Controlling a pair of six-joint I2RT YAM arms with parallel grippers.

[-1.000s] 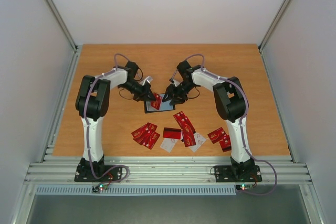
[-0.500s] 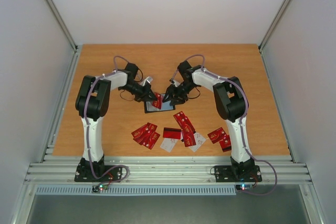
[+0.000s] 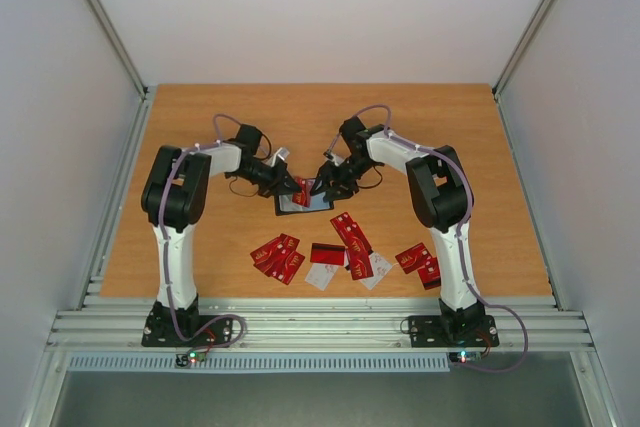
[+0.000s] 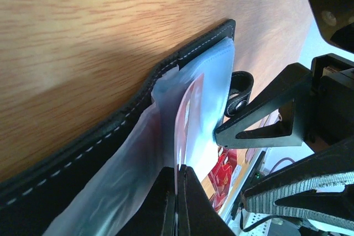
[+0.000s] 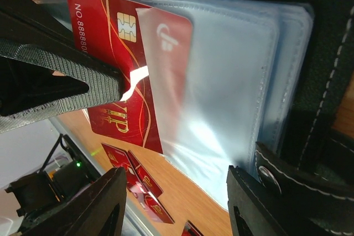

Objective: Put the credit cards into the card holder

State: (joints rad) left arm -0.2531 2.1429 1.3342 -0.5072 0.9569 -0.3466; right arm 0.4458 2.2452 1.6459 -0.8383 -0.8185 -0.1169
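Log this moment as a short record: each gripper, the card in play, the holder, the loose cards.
left gripper: shut on a red card, gripped by its edge
red card: partly slid into a clear pocket of the card holder
card holder: open, lying on the table
right gripper: jaws apart, one fingertip at the edge of the pockets
loose cards: scattered on the table, on the near side of the holder, mostly red
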